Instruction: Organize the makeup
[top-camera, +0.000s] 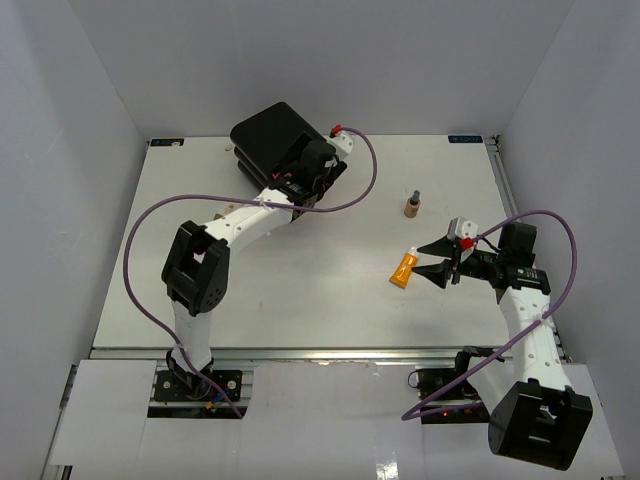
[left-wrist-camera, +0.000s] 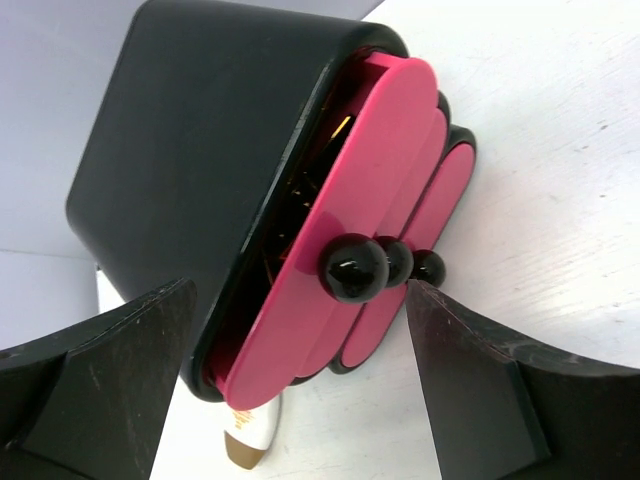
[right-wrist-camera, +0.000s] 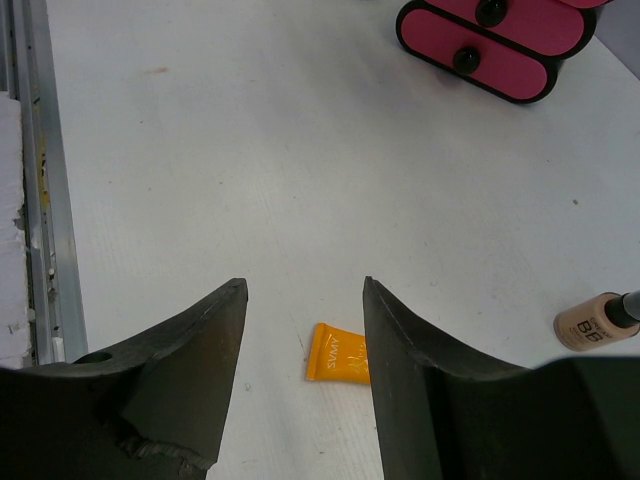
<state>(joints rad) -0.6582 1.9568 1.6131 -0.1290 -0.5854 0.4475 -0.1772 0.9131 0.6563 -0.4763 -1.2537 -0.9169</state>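
Orange tube (right-wrist-camera: 338, 360), cap end behind the right gripper (right-wrist-camera: 304, 300); tan bottle (right-wrist-camera: 588, 326), cap past the frame edge.

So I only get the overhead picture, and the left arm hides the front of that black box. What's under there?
Observer: Three pink drawers with round black knobs; the drawer nearest the camera stands ajar.
Operator: Is the arm gripping a knob?
Observer: No. The left jaws stand open on either side of the knobs, touching none.
Operator: And the orange tube on the right?
Observer: The orange tube lies flat on the table beneath the right jaws, which stand apart.
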